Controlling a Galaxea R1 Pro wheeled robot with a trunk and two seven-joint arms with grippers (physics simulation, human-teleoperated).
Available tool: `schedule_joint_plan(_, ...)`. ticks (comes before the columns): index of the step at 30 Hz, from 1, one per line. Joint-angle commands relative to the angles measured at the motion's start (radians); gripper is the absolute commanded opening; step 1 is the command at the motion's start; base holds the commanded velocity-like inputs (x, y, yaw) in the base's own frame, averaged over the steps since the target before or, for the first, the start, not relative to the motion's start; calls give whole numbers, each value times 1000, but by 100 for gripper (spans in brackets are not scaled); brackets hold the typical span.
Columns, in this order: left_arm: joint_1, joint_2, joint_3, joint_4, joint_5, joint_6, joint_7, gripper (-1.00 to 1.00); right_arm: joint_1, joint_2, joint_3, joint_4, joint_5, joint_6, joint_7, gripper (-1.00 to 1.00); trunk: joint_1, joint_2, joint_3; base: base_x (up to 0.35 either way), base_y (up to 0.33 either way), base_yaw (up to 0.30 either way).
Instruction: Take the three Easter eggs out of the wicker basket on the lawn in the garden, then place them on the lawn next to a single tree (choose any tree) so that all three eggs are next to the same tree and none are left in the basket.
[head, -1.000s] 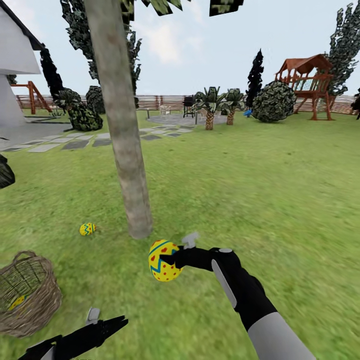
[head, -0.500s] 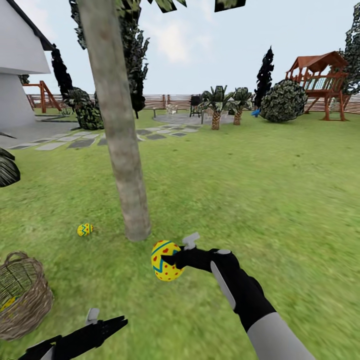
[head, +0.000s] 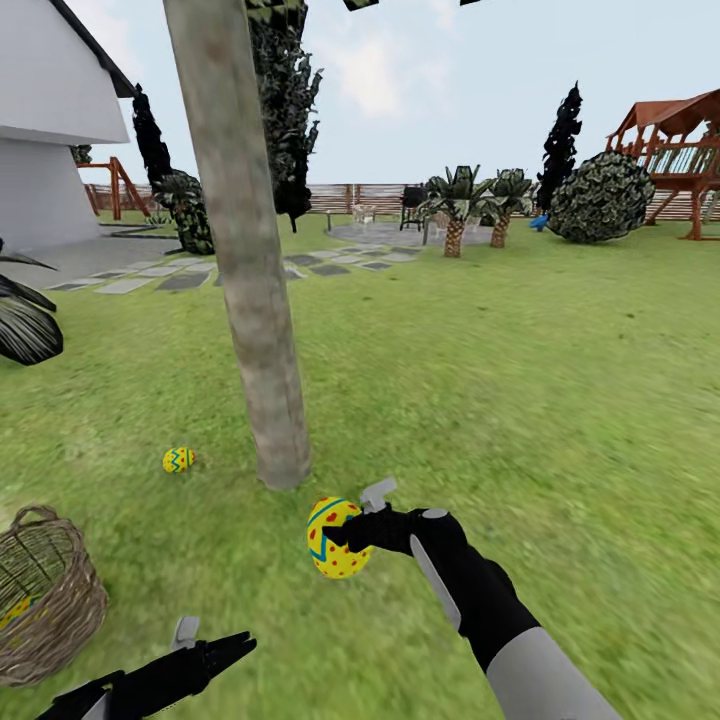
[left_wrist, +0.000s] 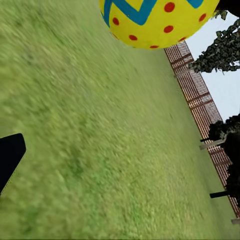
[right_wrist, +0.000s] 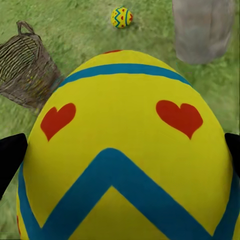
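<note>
Yellow with a blue zigzag and red marks, the held egg (head: 336, 538) sits between the fingers of the right gripper (head: 345, 535), which is closed on it above the lawn (head: 560, 400), a little in front of the tree (head: 255, 300). In the right wrist view the same egg (right_wrist: 125, 150) has a dark fingertip on each side. A second egg (head: 178, 460) already lies on the grass close to the trunk base, on its left side. The wicker basket (head: 45, 600) stands further left and nearer to the robot, and a yellow spot low inside it is probably the third egg, but I cannot be sure. The left gripper (head: 215, 650) hangs low over the grass with nothing in it; how wide its fingers stand I cannot tell.

My judgement is that the risk lies in the release. The egg is round and the grass looks flat, so if it is let go from this height it may roll away from the trunk. Lowering it until it touches the ground beside the trunk would avoid this. The arm could also knock the trunk if it reaches too far.
</note>
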Motion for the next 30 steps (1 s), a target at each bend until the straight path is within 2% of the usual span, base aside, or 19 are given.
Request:
schedule_joint_plan(1,-1,1,-7,0,10,11,-2,100,-1,3,0,10,-11,7,-45,-100,1,-1,-1,306,-144,1)
schedule_joint_plan(4,0,0,-7,0,10,11,-1,100,-1,4,0,51,-16,6,-120,-100,1,-1,-2,291,-143,18)
schedule_joint_plan(7,-1,0,-7,0,10,11,-1,100,-1,11,-1,148,-20,-3,-136,-100,1,-1,-5,69,-40,121)
schedule_joint_plan(9,-1,1,-7,0,11,11,-1,100,-2,41,-1,155,-13,2,-145,-100,1,-1,-8,26,-1,153)
schedule_joint_plan(13,-1,1,-7,7,11,11,-1,100,-2,45,0,165,-16,5,-200,-100,1,-1,-13,182,38,155)
schedule_joint_plan(26,0,-11,-7,19,10,6,1,100,-2,45,0,167,-24,-2,-203,-100,1,-1,-31,87,1,157)
schedule_joint_plan(30,0,-12,-13,20,10,3,1,100,-2,45,0,169,-26,-5,-204,-100,1,-1,-36,248,0,142)
